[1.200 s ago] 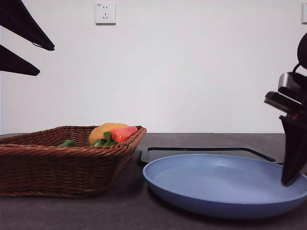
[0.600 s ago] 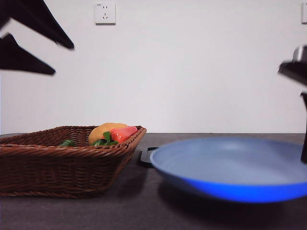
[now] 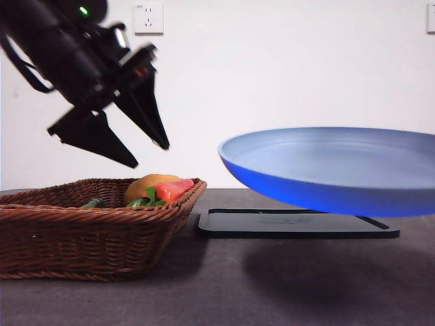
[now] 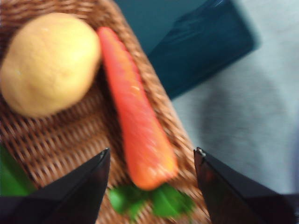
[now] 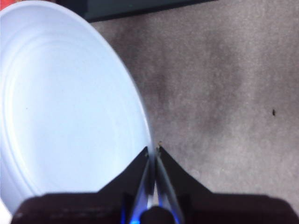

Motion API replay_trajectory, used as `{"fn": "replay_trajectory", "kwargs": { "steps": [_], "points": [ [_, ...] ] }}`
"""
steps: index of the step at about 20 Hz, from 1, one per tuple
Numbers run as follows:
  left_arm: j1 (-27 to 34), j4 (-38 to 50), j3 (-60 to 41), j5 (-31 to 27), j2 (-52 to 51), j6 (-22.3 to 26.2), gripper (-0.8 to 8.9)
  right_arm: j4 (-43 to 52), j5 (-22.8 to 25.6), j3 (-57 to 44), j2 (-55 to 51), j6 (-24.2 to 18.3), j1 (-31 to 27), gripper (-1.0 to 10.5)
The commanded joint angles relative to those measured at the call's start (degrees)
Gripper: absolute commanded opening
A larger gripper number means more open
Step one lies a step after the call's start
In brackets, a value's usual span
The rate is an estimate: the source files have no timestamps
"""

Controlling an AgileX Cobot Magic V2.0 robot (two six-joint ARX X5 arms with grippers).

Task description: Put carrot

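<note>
Landmark: your reference is the basket (image 3: 88, 234), a brown wicker tray on the dark table (image 3: 204, 299).
Carrot: the carrot (image 4: 138, 126) lies in the basket along the rim nearest the black mat, flat on the weave, with its green leaves (image 4: 149, 200) at the thick end. In the front view you see it as an orange-red piece (image 3: 175, 189) just above the basket rim.
Potato: the potato (image 4: 49, 63) sits in the basket right beside the carrot's thin end, on the side away from that rim.
Green vegetable: only an edge (image 4: 11, 177) shows in the basket, near the carrot's leaves.
Left gripper: your left gripper (image 4: 152, 156) hangs above the basket over the carrot's thick end, jaws spread wide with the carrot between them, not touching it. In the front view it (image 3: 151, 155) is tilted, tips pointing down toward the basket.
Right gripper: your right gripper (image 5: 153, 150) has its jaws pressed together on the plate's rim.
Plate: the blue plate (image 3: 333, 170) is held off the table, close beside the basket and above the mat.
Mat: the black mat (image 3: 296, 224) lies flat just beside the basket.
</note>
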Motion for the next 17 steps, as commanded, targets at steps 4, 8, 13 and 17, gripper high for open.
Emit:
{"fn": "replay_trajectory", "kwargs": {
  "steps": [4, 8, 13, 17],
  "points": [
    [-0.7, 1.8, 3.9, -0.3, 8.1, 1.8, 3.17, 0.1, -0.2, 0.6, -0.9, 0.2, 0.1, 0.1],
    [-0.7, 4.0, 3.9, 3.5, 10.3, 2.0, 3.16, 0.1, -0.2, 0.6, -0.9, 0.1, 0.1, 0.1],
    [-0.9, 4.8, 3.9, 3.9, 11.7, 2.1, 3.14, 0.1, -0.2, 0.6, -0.9, 0.1, 0.1, 0.1],
    [-1.4, 3.8, 3.9, 3.9, 11.9, 3.1, 2.73, 0.1, -0.2, 0.6, -0.9, 0.1, 0.1, 0.1]
  ]
}}
